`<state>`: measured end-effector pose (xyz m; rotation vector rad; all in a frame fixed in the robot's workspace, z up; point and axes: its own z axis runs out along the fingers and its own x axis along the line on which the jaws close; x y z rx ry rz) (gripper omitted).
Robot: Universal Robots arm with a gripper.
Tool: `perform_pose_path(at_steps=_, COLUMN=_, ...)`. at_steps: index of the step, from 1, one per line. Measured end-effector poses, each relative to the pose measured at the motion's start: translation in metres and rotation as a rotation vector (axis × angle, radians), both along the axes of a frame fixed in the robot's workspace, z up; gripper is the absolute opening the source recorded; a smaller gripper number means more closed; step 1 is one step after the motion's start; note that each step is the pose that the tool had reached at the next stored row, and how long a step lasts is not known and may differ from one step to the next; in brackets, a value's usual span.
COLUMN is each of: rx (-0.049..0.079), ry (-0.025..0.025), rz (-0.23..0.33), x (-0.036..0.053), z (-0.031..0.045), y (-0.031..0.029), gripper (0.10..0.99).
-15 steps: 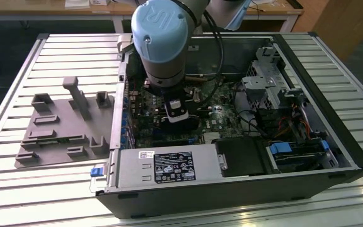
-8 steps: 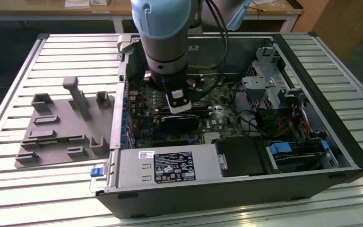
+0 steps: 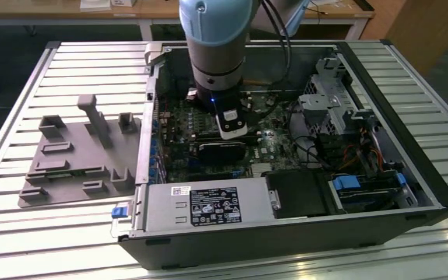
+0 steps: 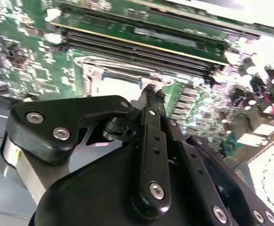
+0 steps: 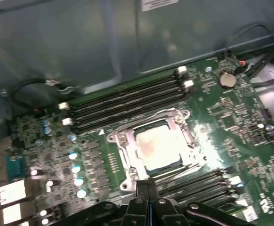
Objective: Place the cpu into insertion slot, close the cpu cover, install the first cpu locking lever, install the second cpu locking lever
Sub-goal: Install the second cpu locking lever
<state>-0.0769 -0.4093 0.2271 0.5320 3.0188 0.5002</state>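
We find the cpu (image 5: 158,147) seated in the insertion slot (image 5: 127,160), the cpu cover (image 5: 186,134) apparently closed over it. The gripper (image 5: 147,184), fingertips pressed together and holding nothing, sits just beside the slot's edge.

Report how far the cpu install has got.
Done: the cpu sits in the insertion slot, with the cpu cover lying flat around it. In hand: the gripper, fingers together and holding nothing, is at the socket's edge. Left: I cannot tell whether either locking lever is latched.
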Motion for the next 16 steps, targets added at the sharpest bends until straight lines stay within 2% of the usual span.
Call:
perform_pose_path(at_steps=4, rx=-0.016, ry=0.0054, rz=-0.001, x=0.0107, z=0.0001, y=0.0001, gripper=0.106)
perform_pose_path(at_steps=10, rx=-0.067, ry=0.0145, rz=-0.001, x=0.0193, z=0.0000, y=0.0043, gripper=0.106)
perform_pose_path(at_steps=13, rx=-0.085, ry=0.0174, rz=-0.001, x=0.0223, z=-0.0001, y=0.0105, gripper=0.106)
perform_pose_path(at_steps=16, rx=-0.094, ry=0.0179, rz=-0.001, x=0.0239, z=-0.0003, y=0.0204, gripper=0.106)
